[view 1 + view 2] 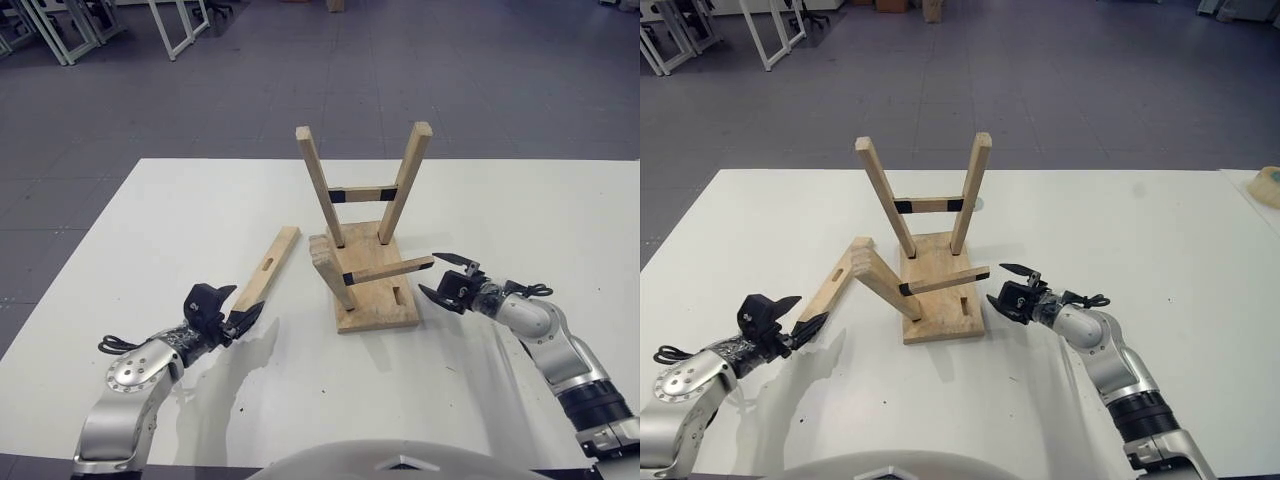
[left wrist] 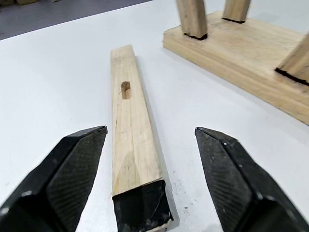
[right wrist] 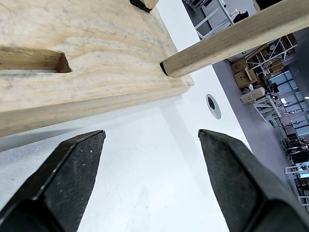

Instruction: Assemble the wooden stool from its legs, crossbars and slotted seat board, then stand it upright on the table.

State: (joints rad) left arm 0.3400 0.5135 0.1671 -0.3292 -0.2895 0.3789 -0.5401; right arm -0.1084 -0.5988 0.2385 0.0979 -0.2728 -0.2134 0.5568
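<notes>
Left gripper straddles loose leg; seat board cut off

Pale wood seat board, loose leg with black-wrapped end, white table, grey floor

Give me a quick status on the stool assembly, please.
Both open: left gripper at the loose leg end, right gripper beside the seat board. Two upright legs seated, third leg leaning, one slot empty.

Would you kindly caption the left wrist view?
Left gripper, jaws open, facing the loose stool leg beside the seat board.
</notes>
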